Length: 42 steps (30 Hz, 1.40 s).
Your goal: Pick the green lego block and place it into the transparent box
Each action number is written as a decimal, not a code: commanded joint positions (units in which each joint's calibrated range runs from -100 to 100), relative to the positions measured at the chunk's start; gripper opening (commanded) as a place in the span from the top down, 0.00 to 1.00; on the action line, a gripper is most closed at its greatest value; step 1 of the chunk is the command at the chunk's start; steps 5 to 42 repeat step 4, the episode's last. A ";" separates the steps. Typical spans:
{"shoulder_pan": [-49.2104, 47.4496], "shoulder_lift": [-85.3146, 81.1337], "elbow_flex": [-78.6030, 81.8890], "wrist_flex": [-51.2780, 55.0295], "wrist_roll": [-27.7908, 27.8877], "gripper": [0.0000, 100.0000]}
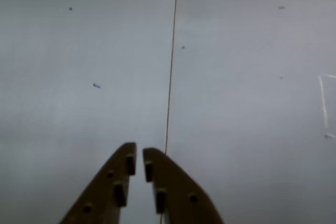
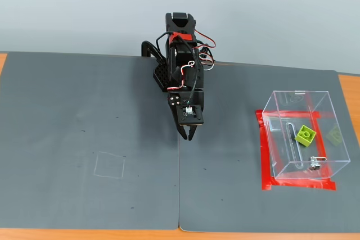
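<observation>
In the fixed view the green lego block (image 2: pixel 306 135) lies inside the transparent box (image 2: pixel 281 139) at the right, which stands on a square of red tape. A fainter green patch beside it is a reflection in the wall. My gripper (image 2: pixel 188 136) hangs over the seam between the two grey mats, well left of the box, shut and empty. In the wrist view the gripper (image 1: pixel 139 154) shows dark fingers nearly touching over bare mat. Block and box are out of the wrist view.
Two grey mats (image 2: pixel 84 139) cover the table, with a seam (image 1: pixel 170 77) down the middle. A faint chalk square (image 2: pixel 109 165) is drawn on the left mat. Wooden table edge (image 2: pixel 349 91) shows at the right.
</observation>
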 commanded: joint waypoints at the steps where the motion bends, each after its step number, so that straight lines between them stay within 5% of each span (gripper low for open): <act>1: 0.40 -0.85 0.27 0.39 0.25 0.98; 42: 0.40 -0.85 0.27 0.39 0.25 0.98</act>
